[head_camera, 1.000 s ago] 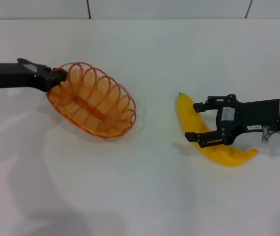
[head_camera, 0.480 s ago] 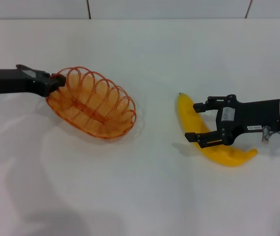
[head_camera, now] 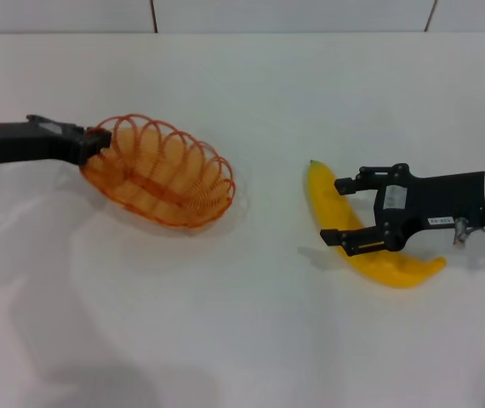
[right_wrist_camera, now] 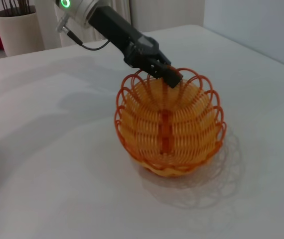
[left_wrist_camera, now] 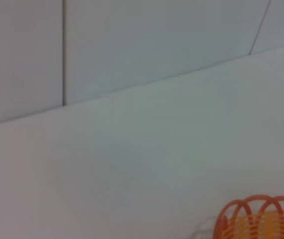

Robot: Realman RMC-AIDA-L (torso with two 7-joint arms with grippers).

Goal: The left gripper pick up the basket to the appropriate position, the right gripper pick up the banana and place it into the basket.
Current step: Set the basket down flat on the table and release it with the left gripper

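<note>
1. On the white bench [head_camera: 251,340], left side of the head view: the orange wire basket [head_camera: 159,172], long axis running diagonally.
2. Left gripper [head_camera: 96,146] comes in from the left edge, arm roughly level, jaws pinched on the basket's far-left rim.
3. Right wrist view confirms it: left gripper [right_wrist_camera: 168,74] clamps the rim loops on the far side of the basket [right_wrist_camera: 169,129], green light ring lit on the cuff behind.
4. Basket looks tilted, gripped end raised. Shadow [right_wrist_camera: 207,184] sits under and beside it on the bench; can't tell whether the base still touches.
5. Left wrist view shows only a bit of basket rim [left_wrist_camera: 259,219] at the frame corner, plus bench and wall panels.
6. Banana [head_camera: 370,234] lies flat on the bench, right side of the head view, well apart from the basket, greenish tip pointing away from the robot.
7. Right gripper [head_camera: 343,211] reaches in from the right edge, arm level, jaws spread and straddling the banana's middle.
8. One finger [head_camera: 357,180] sits at the far side of the banana, the other at the near side; contact with the peel can't be confirmed, banana not lifted.
9. Plant pot [right_wrist_camera: 17,30] stands off the bench in the background of the right wrist view.
</note>
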